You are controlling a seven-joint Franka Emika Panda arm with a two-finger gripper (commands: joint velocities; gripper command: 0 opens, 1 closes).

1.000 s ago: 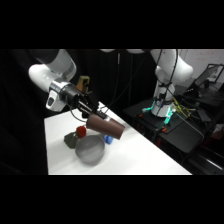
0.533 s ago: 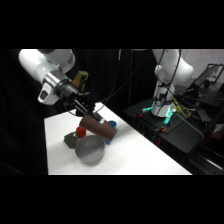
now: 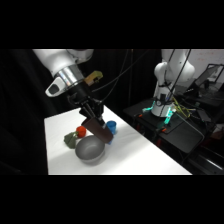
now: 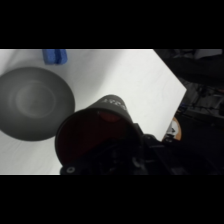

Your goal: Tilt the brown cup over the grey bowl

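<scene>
Dark maroon-brown tapered plastic cup [image 3: 98, 130] held in air, tilted, one end down just above right rim of wide shallow matte grey bowl [image 3: 89, 150]. Black two-finger gripper [image 3: 92, 116] clamped on cup's upper end, cup hanging below it. Wrist view: cup [image 4: 95, 135] beside bowl [image 4: 32, 102]. Small bright blue cup [image 3: 111, 127] just behind, on white table [image 3: 145, 157]. Green-and-red lump [image 3: 74, 137] left of bowl.

The grey bowl [image 3: 90, 149] looks smooth and matt. The brown cup [image 3: 99, 130] has a plastic sheen. The white desk [image 3: 145, 155] looks matt.
</scene>
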